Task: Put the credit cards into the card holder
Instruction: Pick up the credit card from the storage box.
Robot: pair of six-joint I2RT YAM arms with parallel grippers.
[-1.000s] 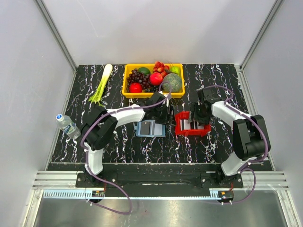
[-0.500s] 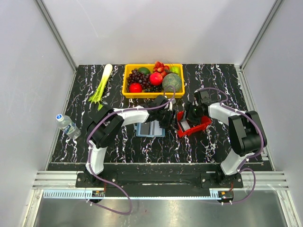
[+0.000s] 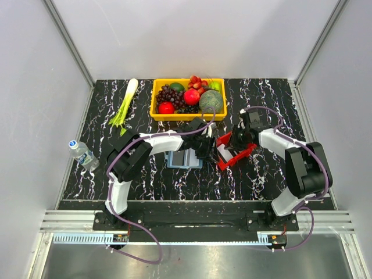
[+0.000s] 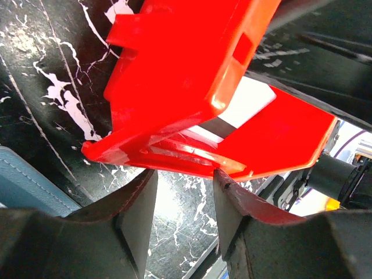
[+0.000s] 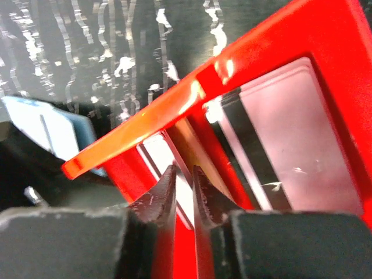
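Here the right gripper [image 5: 183, 174] stands narrow, its two fingers [image 5: 158, 202] pinched on the edge of a card in the red tray [image 5: 145, 124]. A pale sliver shows in the slit between them. Just beyond its fingertips the tray's floor opens out, tilted, with several credit cards in it, one of them pale with a dark stripe near one edge.

Across the tray, the left gripper [image 4: 183, 174] is partly open with nothing between its jaws, and bare table shows in the gap. The tray's lower rim sits right at its fingertips, touching or all but touching the right-hand one. Past that rim a striped card shows inside the tipped tray.

From above, the two grippers crowd the tray from either side, with little room between them; free black marbled table [image 3: 244, 180] lies on their near side. The card holder [image 3: 181, 160], blue and lying flat, sits just to the left of the left gripper, partly under that arm. Well beyond both grippers stands a yellow basket [image 3: 174, 116] of fruit.
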